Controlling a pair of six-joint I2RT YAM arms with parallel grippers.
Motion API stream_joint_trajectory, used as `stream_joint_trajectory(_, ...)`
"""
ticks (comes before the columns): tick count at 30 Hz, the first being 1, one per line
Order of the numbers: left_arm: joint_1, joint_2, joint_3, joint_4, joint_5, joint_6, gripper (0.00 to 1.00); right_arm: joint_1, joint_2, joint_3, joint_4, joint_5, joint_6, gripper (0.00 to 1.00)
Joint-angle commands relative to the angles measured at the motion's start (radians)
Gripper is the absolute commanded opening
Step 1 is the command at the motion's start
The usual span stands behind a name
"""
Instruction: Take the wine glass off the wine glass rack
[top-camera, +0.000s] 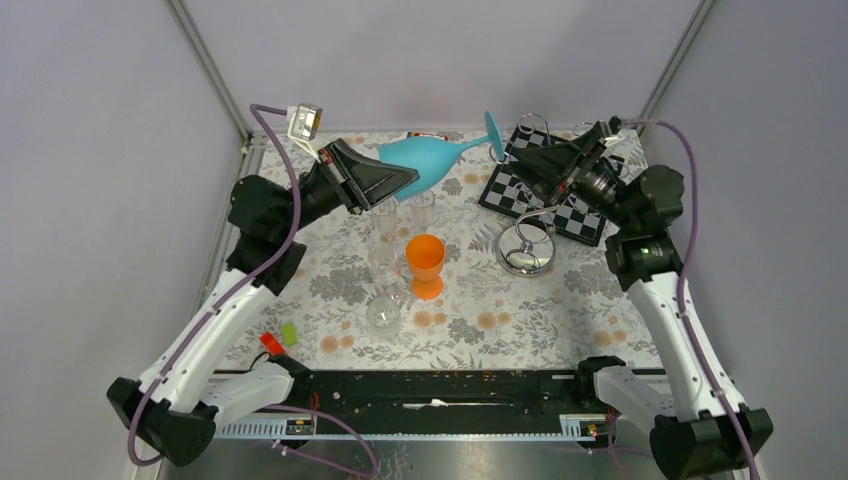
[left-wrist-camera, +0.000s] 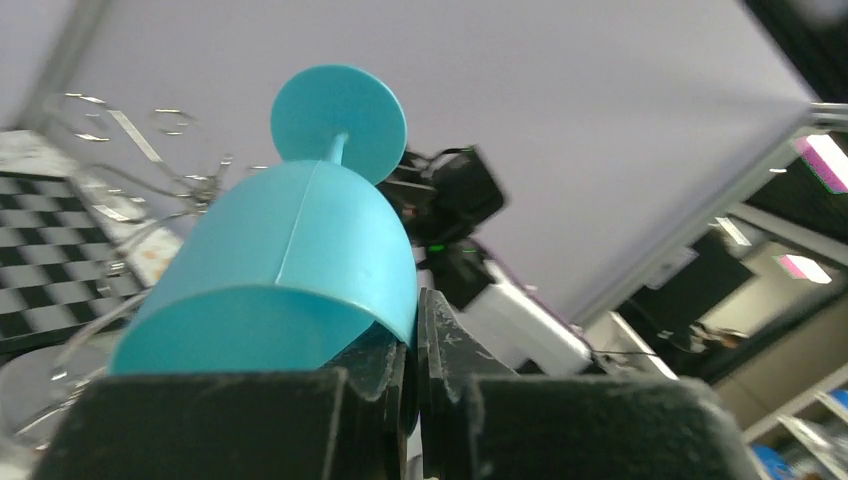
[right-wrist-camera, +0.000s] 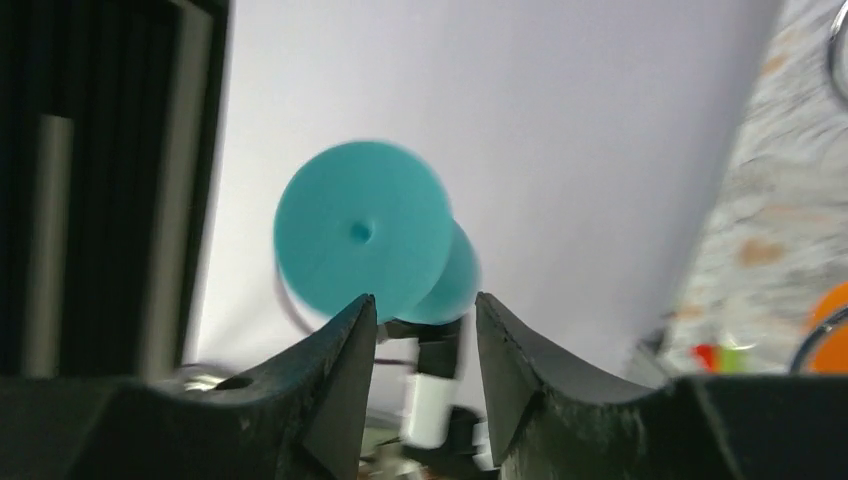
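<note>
Top view: finds wine glass (top-camera: 430, 155) lying level in the air over the far desk (top-camera: 480, 320), bowl left, foot right, just beside the curled top of the wine glass rack (top-camera: 525, 245).

Left wrist: shows left end effector (left-wrist-camera: 413, 372) clamped on the bowl rim, with rack wires off to the left, apparently free of the foot.

Right wrist: shows right end effector (right-wrist-camera: 425, 320) parted narrowly, gripping nothing, foot disc ahead.

Step judged: handover from right end effector to left, nearly complete.

Next: draw glass leftward, away from the curls, keeping stem level to avoid snagging.
</note>
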Motion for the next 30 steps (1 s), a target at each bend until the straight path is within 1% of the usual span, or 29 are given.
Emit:
stream_joint_trajectory(1, -0.004, -0.055, 0.159, -0.522, -0.096, 0.383, 0.0, 0.004, -0.104, 0.169, -0.529, 0.151, -0.512, 0.49)
stream_joint_trajectory(4, -0.005, -0.058, 0.215, -0.721, -0.064, 0.547, 0.0, 0.004, -0.131, 0.205, -0.646, 0.233, -0.615, 0.49)
stream_joint_trajectory(9, -0.026, -0.079, 0.247, -0.948, -0.008, 0.737, 0.0, 0.004, -0.155, 0.228, -0.728, 0.304, -0.692, 0.49)
stream_joint_trajectory(11, -0.035, -0.091, 0.248, -1.008, 0.034, 0.798, 0.0, 0.004, -0.162, 0.235, -0.748, 0.325, -0.71, 0.49)
stream_joint_trajectory(15, -0.062, -0.124, 0.222, -1.08, 0.178, 0.907, 0.0, 0.005, -0.172, 0.248, -0.774, 0.35, -0.736, 0.49)
stream_joint_trajectory(17, -0.109, -0.138, 0.202, -1.124, 0.17, 0.952, 0.0, 0.004, -0.176, 0.25, -0.777, 0.354, -0.744, 0.49)
stream_joint_trajectory(18, -0.145, -0.142, 0.198, -1.149, 0.132, 0.977, 0.0, 0.004, -0.177, 0.248, -0.779, 0.356, -0.746, 0.49)
stream_joint_trajectory(19, -0.187, -0.147, 0.196, -1.171, 0.058, 0.995, 0.0, 0.005, -0.179, 0.245, -0.78, 0.358, -0.747, 0.49)
stream_joint_trajectory(21, -0.286, -0.151, 0.189, -1.204, -0.134, 1.007, 0.0, 0.003, -0.181, 0.244, -0.786, 0.364, -0.754, 0.49)
stream_joint_trajectory(22, -0.322, -0.141, 0.19, -1.222, -0.198, 1.011, 0.0, 0.003, -0.182, 0.242, -0.787, 0.364, -0.755, 0.49)
stream_joint_trajectory(25, -0.424, -0.097, 0.2, -1.28, -0.306, 1.021, 0.0, 0.003, -0.182, 0.236, -0.788, 0.37, -0.755, 0.49)
stream_joint_trajectory(30, -0.615, 0.022, 0.245, -1.422, -0.558, 1.054, 0.0, 0.004, -0.184, 0.232, -0.788, 0.371, -0.762, 0.49)
